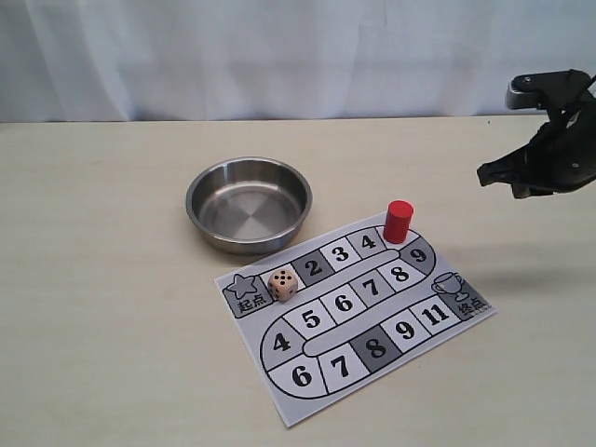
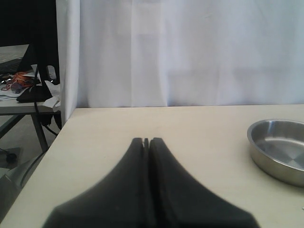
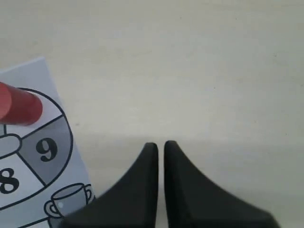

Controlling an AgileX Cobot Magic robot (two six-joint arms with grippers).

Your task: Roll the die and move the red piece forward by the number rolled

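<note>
A robot's right pincer (image 1: pixel 486 174) hangs above the bare tabletop (image 1: pixel 102 372) just off the edge of a numbered game board (image 1: pixel 375 349), its jaws pressed together and holding nothing. The chief hazard from here, by the look of it, is a reach for the red piece (image 1: pixel 399 222) with the jaws unparted. Blunt, closed tips would shove the upright cylinder rather than straddle it, and a toppled pawn could roll off its square and lose the count. A low sweep across the board could also bump the die (image 1: pixel 283 284) and change the face that was rolled. It could equally drag the paper sheet askew under both game pieces. The red piece stands ahead of the pincer's tips and below them, near but clear of contact, on the bend of the track between the 4 and the 9. The right wrist view shows it at the edge of the frame (image 3: pixel 19 104), well off the line between the fingertips (image 3: pixel 156 147). The die lies much farther from this pincer in the same direction, across the board beside the star-marked start square, its top face too small to read with certainty. A steel bowl (image 1: pixel 191 200) sits beyond the board, farther off again. The left pincer (image 2: pixel 146 141) is likewise pressed together and empty above the tabletop, with neither game piece in its camera's view.
</note>
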